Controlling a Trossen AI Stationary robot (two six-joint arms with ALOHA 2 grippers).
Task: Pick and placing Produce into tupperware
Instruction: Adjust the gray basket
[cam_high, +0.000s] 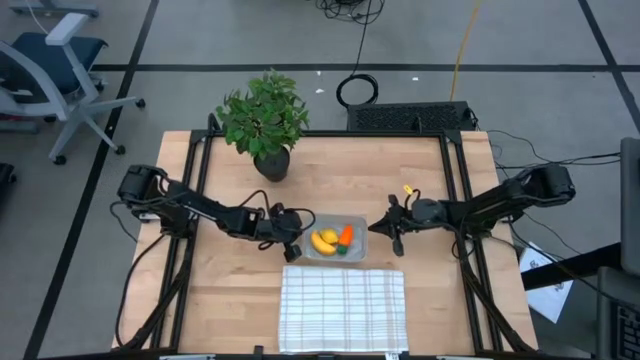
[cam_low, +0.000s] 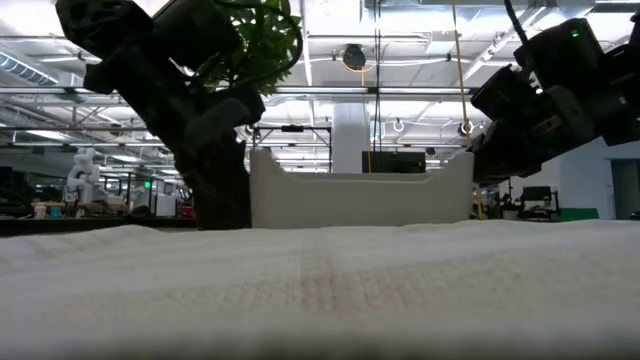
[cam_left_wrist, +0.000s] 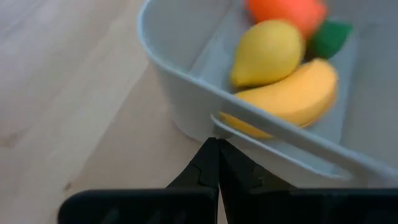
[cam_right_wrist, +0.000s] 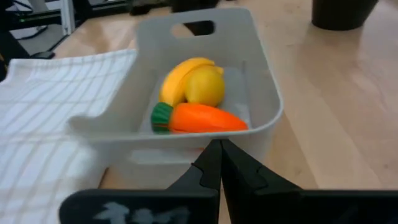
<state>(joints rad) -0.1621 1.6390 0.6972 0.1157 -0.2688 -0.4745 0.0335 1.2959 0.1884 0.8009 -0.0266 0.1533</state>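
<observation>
No text, label, brand or number can be read anywhere. The white sheets of paper (cam_high: 548, 280) beside the table (bottom right of the high view) carry marks too small to make out.

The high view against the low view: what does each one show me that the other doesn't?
Only the high view shows inside the tupperware: the banana, lemon and carrot all lie in it. It also shows the left claw and right claw, both shut, one at each end of it.

Only the low view shows the room behind the table.

Both show the tupperware, the checked cloth in front of it, the potted plant and both arms.
</observation>
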